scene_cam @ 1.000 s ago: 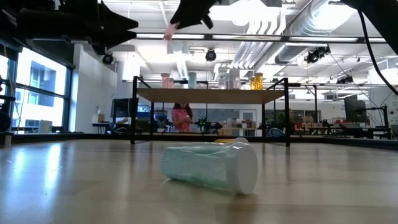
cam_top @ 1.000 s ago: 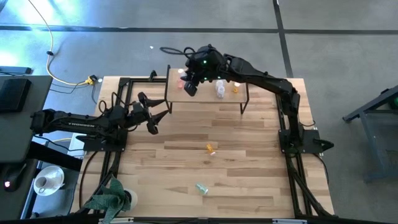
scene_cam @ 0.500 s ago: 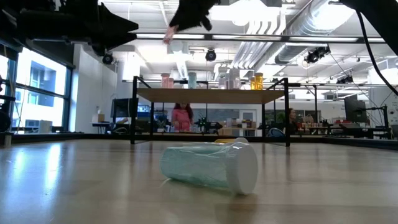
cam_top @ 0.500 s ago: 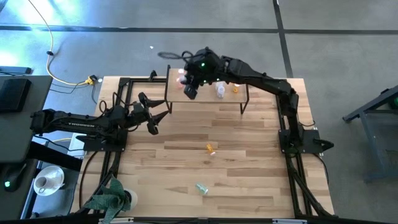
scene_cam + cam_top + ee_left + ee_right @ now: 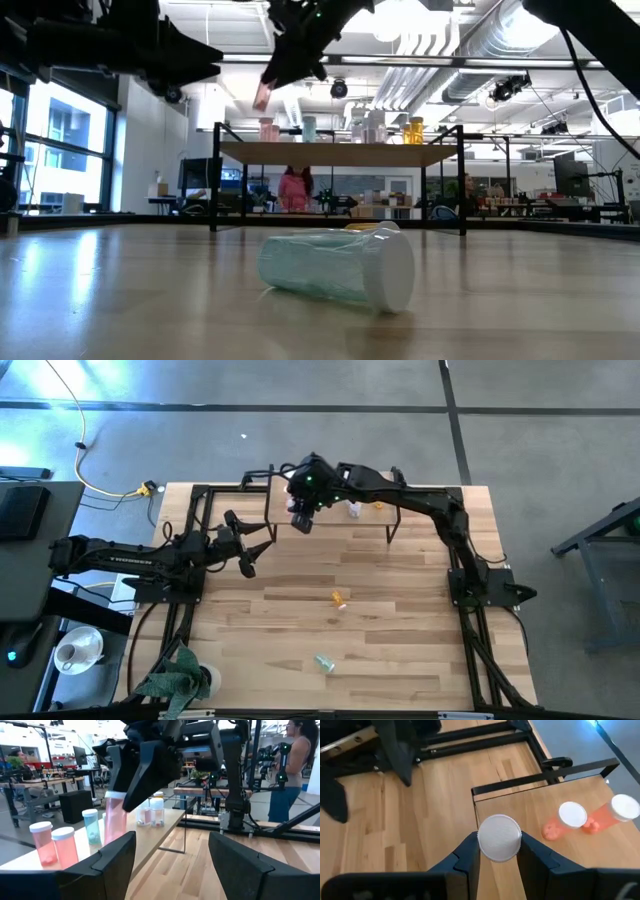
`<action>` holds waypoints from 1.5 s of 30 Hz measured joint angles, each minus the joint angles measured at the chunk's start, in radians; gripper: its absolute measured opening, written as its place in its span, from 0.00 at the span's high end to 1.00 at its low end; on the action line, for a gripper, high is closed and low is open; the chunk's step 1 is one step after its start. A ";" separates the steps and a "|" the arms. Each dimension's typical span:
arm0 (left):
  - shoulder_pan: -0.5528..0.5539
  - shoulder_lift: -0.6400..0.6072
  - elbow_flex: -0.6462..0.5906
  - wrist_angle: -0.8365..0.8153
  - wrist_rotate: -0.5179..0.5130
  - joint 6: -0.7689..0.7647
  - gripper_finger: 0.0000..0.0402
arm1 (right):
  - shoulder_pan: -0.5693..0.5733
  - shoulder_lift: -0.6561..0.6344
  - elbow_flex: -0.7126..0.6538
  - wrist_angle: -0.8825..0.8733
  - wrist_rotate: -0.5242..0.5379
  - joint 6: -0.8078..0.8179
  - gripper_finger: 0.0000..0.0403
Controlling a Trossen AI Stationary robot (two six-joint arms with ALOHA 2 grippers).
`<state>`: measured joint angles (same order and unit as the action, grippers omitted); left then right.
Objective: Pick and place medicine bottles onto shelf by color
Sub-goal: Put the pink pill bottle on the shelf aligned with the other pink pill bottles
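My right gripper (image 5: pixel 300 512) hangs over the left end of the shelf (image 5: pixel 340 522), shut on a pink medicine bottle (image 5: pixel 114 817) with a white cap (image 5: pixel 499 837). Two pink bottles (image 5: pixel 52 845), a teal one (image 5: pixel 91 826) and clear ones (image 5: pixel 150 812) stand upright on the shelf. An orange bottle (image 5: pixel 339 599) and a pale green one (image 5: pixel 340 268) lie on their sides on the table. My left gripper (image 5: pixel 255 545) stands open and level left of the shelf, with nothing between its fingers. My right gripper pinches the pink bottle's upper end, by its white cap (image 5: pixel 499 851), between its two fingers (image 5: pixel 150 775). The fingers slant down from above. The bottle hangs below them, nearly upright, cap up, clear of the shelf top.
The shelf stands on thin black legs (image 5: pixel 390 532) at the table's far side. Black arm frames run along the left and right table edges. A green potted plant stands at the near left corner. A person (image 5: pixel 292 188) shows far behind the table.
My right gripper has come down toward the shelf's left end and a little toward the table's left edge, tipping further down, with the pink bottle still in its fingers.
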<state>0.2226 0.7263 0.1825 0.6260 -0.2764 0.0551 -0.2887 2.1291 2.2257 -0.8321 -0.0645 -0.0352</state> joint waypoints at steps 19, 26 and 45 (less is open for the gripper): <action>0.005 0.000 0.000 -0.032 -0.032 0.011 0.40 | -0.027 0.074 0.000 0.001 -0.007 -0.078 0.77; 0.006 0.000 0.000 -0.032 -0.026 0.010 0.40 | -0.038 0.094 0.000 0.011 -0.007 -0.103 0.77; 0.006 0.000 0.000 -0.032 -0.023 0.027 0.40 | -0.037 0.096 0.000 0.010 -0.007 -0.105 0.75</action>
<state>0.2291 0.7265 0.1825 0.5945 -0.2993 0.0818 -0.3256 2.2253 2.2261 -0.8219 -0.0719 -0.1397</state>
